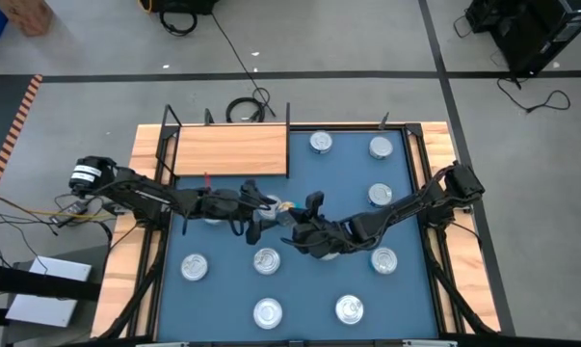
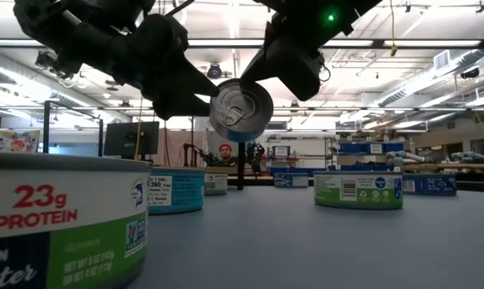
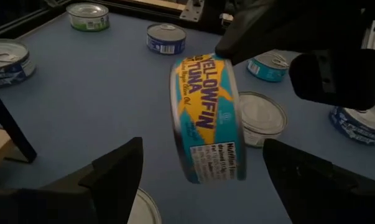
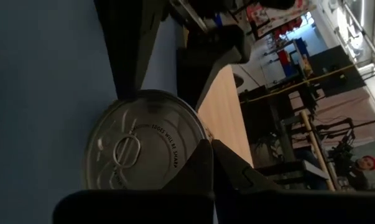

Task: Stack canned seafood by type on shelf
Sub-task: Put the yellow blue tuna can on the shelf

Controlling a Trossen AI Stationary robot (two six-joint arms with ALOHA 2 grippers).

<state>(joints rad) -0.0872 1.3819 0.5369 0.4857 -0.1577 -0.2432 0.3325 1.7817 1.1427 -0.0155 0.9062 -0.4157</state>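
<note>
Silver metal is catching the light on the lid of the yellowfin tuna tin (image 2: 241,109), which is hanging in the air on edge, its pull-tab lid facing the low camera. The right gripper (image 1: 292,218) is pinching this tin at its rim, fingers pressed together on it. The left gripper (image 1: 264,210) is sitting just beside it with its fingers (image 3: 115,171) spread wide to either side of the tin's printed wall, not touching it. In the high view the tin itself is partly in sight between the two grippers.

Below and around the grippers, other tins (image 1: 266,259) are lying flat and apart on the blue mat (image 1: 223,280), none stacked. Some are cut off by the wrist picture's edge, and their labels are mostly too small to read.

Farther off, beyond the left gripper, the wooden shelf (image 1: 231,149) is lying with nothing on its board; its thin black uprights (image 1: 171,120) are standing at the corners.
</note>
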